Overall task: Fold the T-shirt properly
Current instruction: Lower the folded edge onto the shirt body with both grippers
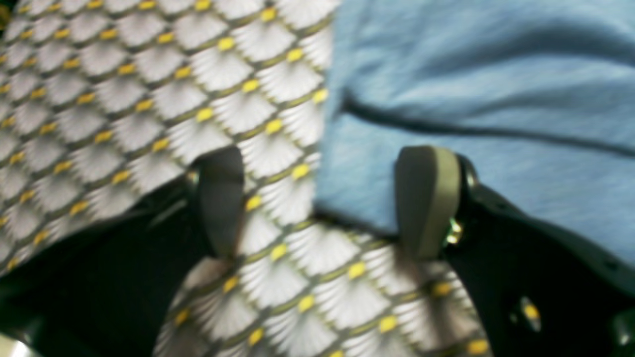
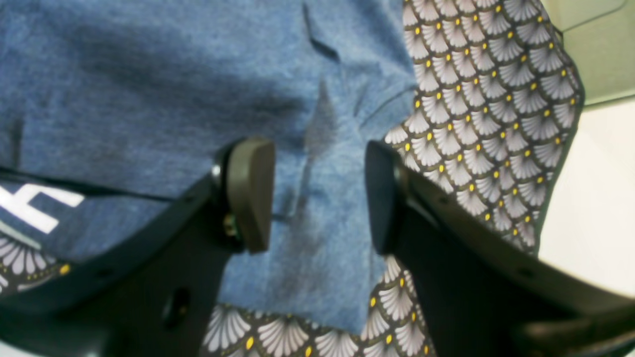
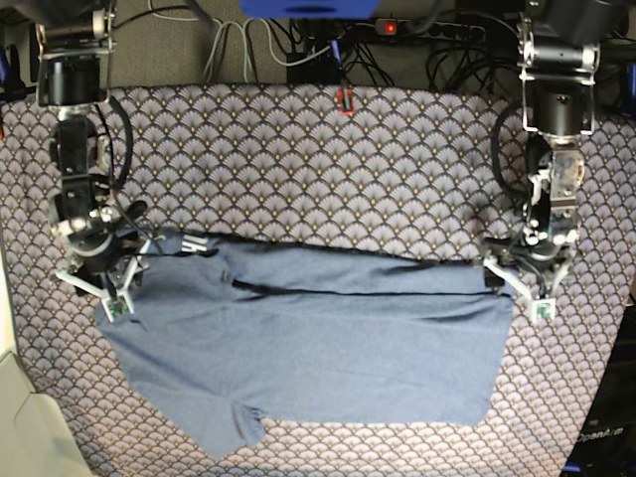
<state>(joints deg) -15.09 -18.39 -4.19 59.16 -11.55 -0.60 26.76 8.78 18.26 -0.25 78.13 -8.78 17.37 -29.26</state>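
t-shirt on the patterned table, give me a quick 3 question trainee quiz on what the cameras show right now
1. True or false: the T-shirt is bunched in a ball between the arms.
2. In the right wrist view, what lies between the right pincer pads?
A. only table cover
B. blue shirt fabric
C. a cable
3. Fill in: in the left wrist view, the left pincer stands ____ over the shirt's edge on the table cover.

Key:
1. False. It lies spread out, with one fold line across its upper part.
2. B. The fabric lies under the gap between the parted pads.
3. Open, with one pad over the cover and one over the shirt.
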